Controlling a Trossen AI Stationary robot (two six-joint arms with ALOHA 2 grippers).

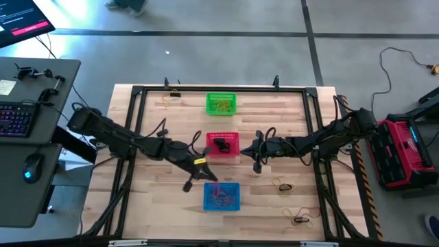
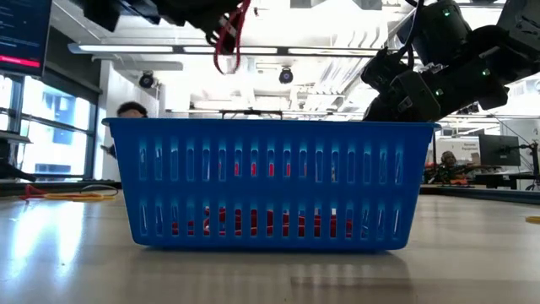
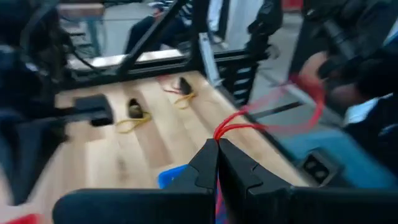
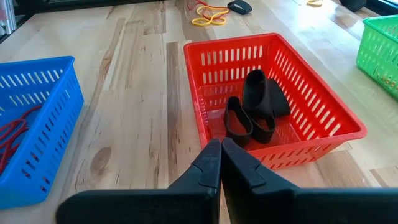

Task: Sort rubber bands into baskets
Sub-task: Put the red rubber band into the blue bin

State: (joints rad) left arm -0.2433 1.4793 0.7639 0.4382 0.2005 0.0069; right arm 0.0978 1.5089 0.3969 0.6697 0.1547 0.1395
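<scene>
Overhead, left gripper (image 1: 206, 173) hangs above the blue basket (image 1: 221, 196) and right gripper (image 1: 256, 150) beside the red basket (image 1: 222, 145); wrist views show left fingers pinching a red rubber band (image 3: 273, 112), right fingers closed empty.

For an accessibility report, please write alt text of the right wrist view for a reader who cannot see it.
The right end effector, shut and empty, hangs just before a red basket holding black rubber bands. A blue basket with red bands stands beside it on the wooden table, and a green basket shows at the edge.
</scene>
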